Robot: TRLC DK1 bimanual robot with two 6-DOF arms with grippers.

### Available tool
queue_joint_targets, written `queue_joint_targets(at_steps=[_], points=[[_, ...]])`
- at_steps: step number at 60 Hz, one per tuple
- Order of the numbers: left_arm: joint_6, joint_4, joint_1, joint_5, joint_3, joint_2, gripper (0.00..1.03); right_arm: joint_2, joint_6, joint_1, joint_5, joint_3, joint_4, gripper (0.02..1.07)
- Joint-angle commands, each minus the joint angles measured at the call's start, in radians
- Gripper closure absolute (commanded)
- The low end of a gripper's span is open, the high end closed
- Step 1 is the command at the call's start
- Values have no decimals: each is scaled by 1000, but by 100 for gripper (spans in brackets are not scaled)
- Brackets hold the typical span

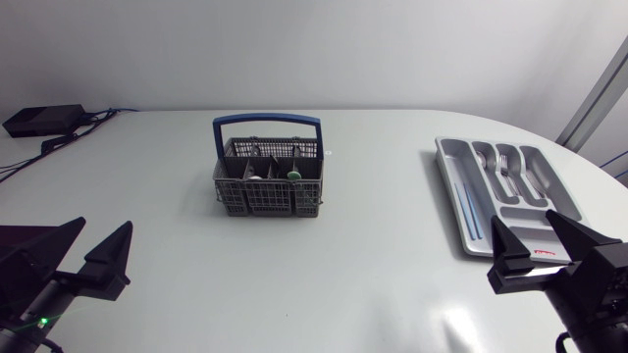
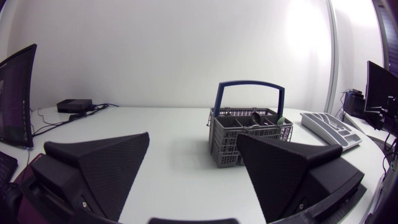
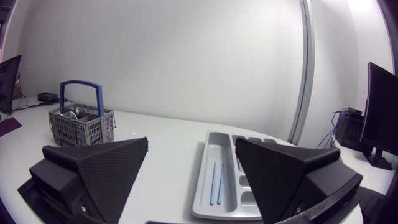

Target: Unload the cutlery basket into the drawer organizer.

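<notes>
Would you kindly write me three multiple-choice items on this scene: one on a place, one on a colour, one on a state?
1. The grey plastic drawer organizer lies on which side of the grey mesh cutlery basket? A) my right arm's B) my left arm's C) underneath it
2. The basket's arched handle is: A) red B) blue C) yellow
3. The left claw is: A) shut on a fork B) shut on the handle C) open, empty
Key: 1 A, it lies beside the right claw; 2 B, blue in all views; 3 C, it stands wide with nothing inside.
</notes>
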Motion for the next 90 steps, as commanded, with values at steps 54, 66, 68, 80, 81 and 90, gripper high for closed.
queue_joint_targets(at_steps=[54,66,68,80,81,90], points=[[-103,-6,-6,-63,304,452,5,448,26,92,43,232,114,7],[-61,-61,-118,-132,418,659,8,655,35,188,86,326,142,7],[-31,-84,-135,-143,445,697,8,698,35,209,93,350,139,7],[183,-221,-243,-146,584,908,7,941,34,304,124,533,9,7],[190,-226,-247,-146,591,923,7,959,32,312,126,545,-1,7],[216,-236,-321,-114,614,995,7,1141,-29,402,121,683,-99,7]])
